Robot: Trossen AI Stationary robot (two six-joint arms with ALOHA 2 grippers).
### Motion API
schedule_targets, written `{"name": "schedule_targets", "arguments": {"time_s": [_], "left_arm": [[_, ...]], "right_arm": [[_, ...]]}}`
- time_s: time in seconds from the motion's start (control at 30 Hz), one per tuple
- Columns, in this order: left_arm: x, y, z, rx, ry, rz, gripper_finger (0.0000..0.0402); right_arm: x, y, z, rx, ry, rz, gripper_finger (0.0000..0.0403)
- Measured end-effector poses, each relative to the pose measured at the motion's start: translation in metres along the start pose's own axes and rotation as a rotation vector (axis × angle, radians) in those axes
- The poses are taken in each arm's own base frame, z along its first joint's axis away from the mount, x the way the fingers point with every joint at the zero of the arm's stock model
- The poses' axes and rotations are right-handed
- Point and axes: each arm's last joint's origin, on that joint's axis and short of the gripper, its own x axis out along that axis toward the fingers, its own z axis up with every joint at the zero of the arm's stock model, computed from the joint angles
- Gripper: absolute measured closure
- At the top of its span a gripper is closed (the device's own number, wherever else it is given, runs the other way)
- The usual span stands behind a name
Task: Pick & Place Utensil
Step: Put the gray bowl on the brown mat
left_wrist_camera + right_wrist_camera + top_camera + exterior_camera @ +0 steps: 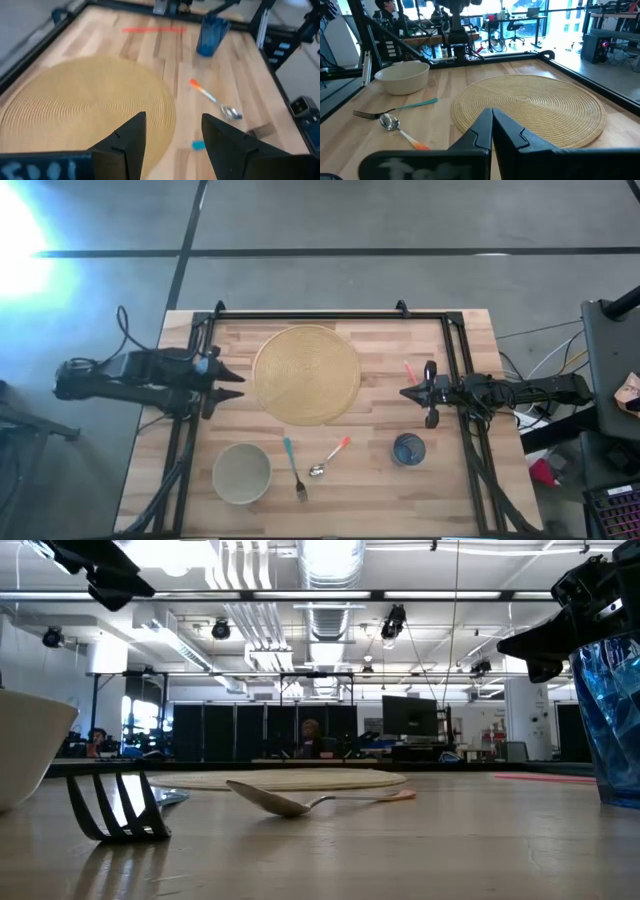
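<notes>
A fork with a teal handle (293, 468) and a spoon with an orange-tipped handle (328, 457) lie flat on the table's near half, between a pale bowl (241, 473) and a blue cup (408, 448). A round woven placemat (306, 374) lies at the table's middle. My left gripper (234, 385) hovers open at the mat's left edge, above the table (172, 135). My right gripper (403, 391) hovers shut to the right of the mat (492, 117). Neither touches anything. The low view shows the fork's tines (115, 805) and the spoon's bowl (265, 798) resting on the wood.
A thin red strip (408, 372) lies near the right gripper. A black frame (320, 314) runs round the work area along the far, left and right sides. Bare wood shows between the mat and the utensils. People sit at desks in the room beyond the table.
</notes>
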Motion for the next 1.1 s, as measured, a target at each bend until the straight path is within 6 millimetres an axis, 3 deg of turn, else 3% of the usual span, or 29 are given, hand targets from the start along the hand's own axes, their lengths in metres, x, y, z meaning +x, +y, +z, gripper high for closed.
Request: {"name": "schedule_targets", "arguments": {"time_s": [0.3, 0.5, 0.77, 1.1], "left_arm": [[0.001, -0.004, 0.017, -0.101, 0.238, 0.018, 0.0218], [0.022, -0.008, 0.007, -0.182, 0.391, -0.075, 0.0218], [0.046, -0.015, 0.001, -0.163, 0.515, -0.102, 0.022], [0.057, -0.047, -0.003, -0.201, 0.616, -0.151, 0.022]], "right_arm": [[0.0, 0.0, 0.0, 0.0, 0.0, 0.0, 0.0394], [0.0, 0.0, 0.0, 0.0, 0.0, 0.0, 0.0394], [0.0, 0.0, 0.0, 0.0, 0.0, 0.0, 0.0394], [0.0, 0.0, 0.0, 0.0, 0.0, -0.001, 0.0394]]}}
